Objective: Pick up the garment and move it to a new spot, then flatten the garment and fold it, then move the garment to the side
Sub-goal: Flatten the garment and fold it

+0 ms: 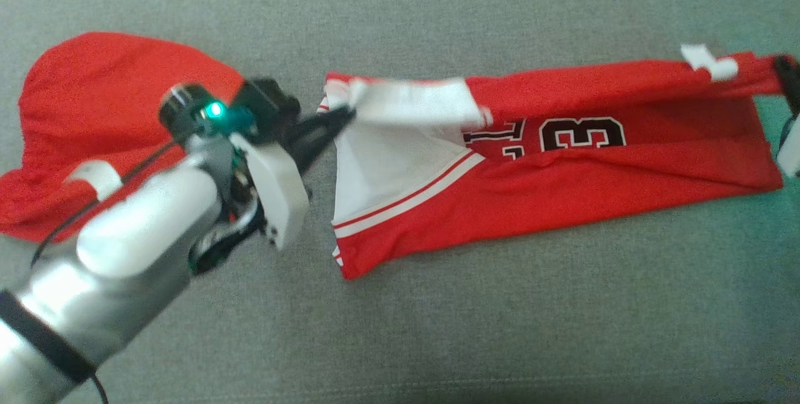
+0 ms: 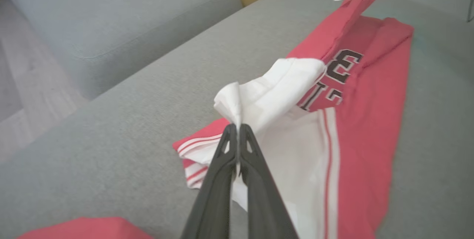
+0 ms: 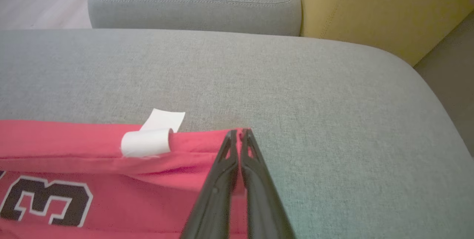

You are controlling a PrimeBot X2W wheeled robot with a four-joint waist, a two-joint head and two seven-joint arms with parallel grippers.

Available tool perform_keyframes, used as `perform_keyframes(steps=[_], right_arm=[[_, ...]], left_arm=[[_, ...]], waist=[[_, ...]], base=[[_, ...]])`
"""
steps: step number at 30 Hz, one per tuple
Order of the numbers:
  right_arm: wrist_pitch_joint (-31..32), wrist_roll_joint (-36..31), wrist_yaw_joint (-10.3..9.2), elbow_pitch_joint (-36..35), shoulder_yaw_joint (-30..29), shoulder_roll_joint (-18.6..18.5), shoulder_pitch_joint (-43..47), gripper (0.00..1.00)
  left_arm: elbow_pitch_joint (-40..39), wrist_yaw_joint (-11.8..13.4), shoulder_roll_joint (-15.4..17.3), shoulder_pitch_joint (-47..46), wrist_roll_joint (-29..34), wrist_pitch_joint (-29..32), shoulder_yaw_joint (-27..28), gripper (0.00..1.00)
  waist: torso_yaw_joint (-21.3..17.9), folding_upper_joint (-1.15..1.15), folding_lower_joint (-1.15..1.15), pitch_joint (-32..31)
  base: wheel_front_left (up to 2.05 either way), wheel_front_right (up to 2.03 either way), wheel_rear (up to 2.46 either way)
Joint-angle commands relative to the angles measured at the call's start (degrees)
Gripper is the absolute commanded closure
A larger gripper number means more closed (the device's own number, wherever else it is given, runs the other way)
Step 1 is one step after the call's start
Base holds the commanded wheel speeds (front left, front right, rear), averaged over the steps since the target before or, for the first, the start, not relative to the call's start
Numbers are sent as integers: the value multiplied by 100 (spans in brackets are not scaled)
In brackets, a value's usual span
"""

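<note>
My left gripper (image 2: 237, 126) pinches the garment (image 1: 562, 166) by its white corner, my right gripper (image 3: 239, 131) pinches its red end, arms wide apart.

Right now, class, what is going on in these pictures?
A robot holds a red numbered jersey by both ends on a grey couch. Its left fingers pinch the white end; its right fingers pinch the red edge beside a white tag. The jersey is stretched out, creased, already partly folded. Another red garment lies to its left.
</note>
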Motion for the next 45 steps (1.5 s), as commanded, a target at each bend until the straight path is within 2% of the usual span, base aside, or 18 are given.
perform_keyframes(steps=[1,7,13,21,22,23,24,27,30,35,39,42,45], right_arm=[[97,105,-5,-157,62,-271,155,100],[660,420,-5,-297,252,-535,444,100],[1071,608,-5,-471,367,-663,572,100],[1479,776,-5,-608,411,-742,676,100],[1468,770,-5,-618,401,-740,675,53],[1483,772,-5,-602,389,-727,679,0],[1506,771,-5,-584,381,-709,684,0],[1572,753,-5,-543,350,-664,691,0],[1362,572,-5,-543,298,-683,629,0],[881,525,-5,-552,117,-515,589,0],[163,460,-5,-692,-116,-297,590,0],[-447,379,-5,-894,-293,-57,657,0],[-1110,220,-5,-1109,-520,195,774,0]], left_arm=[[-317,61,302,-126,-97,162,210,100],[-1277,193,749,158,-489,924,103,100],[-1707,245,979,299,-609,1342,-10,100],[-1824,347,977,568,-584,1451,-123,100],[-1808,367,960,588,-564,1435,-130,51],[-1784,382,944,604,-534,1415,-137,5],[-1757,396,929,623,-510,1402,-145,0],[-1676,475,886,685,-511,1349,-131,0],[-1548,656,881,657,-343,1163,-69,0],[-1267,1184,720,761,-289,515,292,0],[-1088,1683,452,952,-416,-316,783,0],[-971,2084,213,1145,-508,-907,1272,0],[-997,2358,-76,1437,-505,-1060,1972,0]], waist=[[8,0,1,-80],[-6,0,1,-220],[-54,0,1,-232],[-154,0,1,-170],[-163,0,1,-161],[-173,0,1,-157],[-186,0,1,-160],[-219,0,1,-197],[-256,0,1,-265],[-302,0,1,-454],[-322,0,1,-610],[-328,0,1,-694],[-323,0,1,-754]], base=[[0,0,0],[0,0,0],[0,0,0],[0,0,0],[0,0,0],[0,0,0],[0,0,0],[0,0,0],[0,0,0],[0,0,0],[0,0,0],[0,0,0],[0,0,0]])
